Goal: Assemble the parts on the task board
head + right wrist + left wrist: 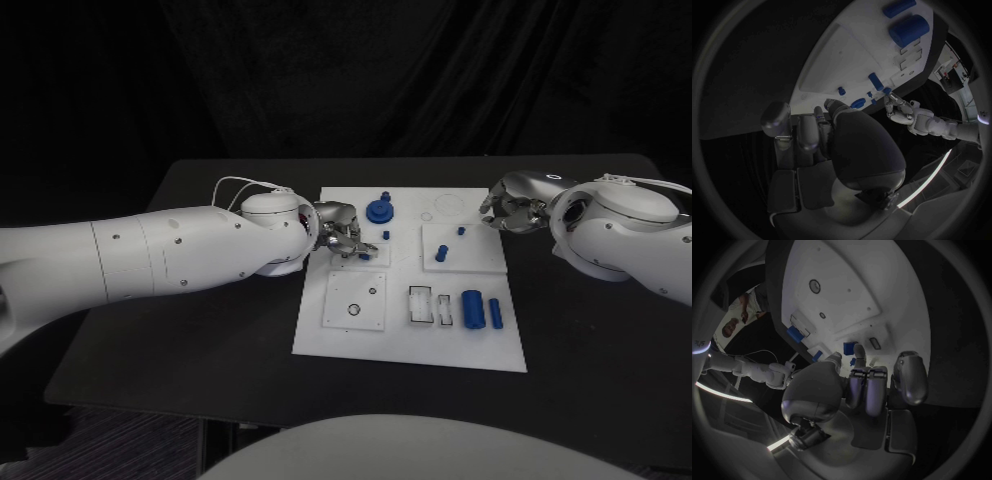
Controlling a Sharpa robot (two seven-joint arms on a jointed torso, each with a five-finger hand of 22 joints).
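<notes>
Reaching over the white task board on a black table, the left hand has a small blue part at its fingertips. The right hand hovers with fingers curled, its grasp impossible to tell. Black curtains hang behind.

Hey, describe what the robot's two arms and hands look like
Both arms are smooth, rounded white shells with small dark screw dots. A thin white cable loops over each wrist. The left hand and right hand are silver metal with many jointed fingers and dark grey pads.

One white task board, two hands, several small blue parts, exact count unclear
</notes>
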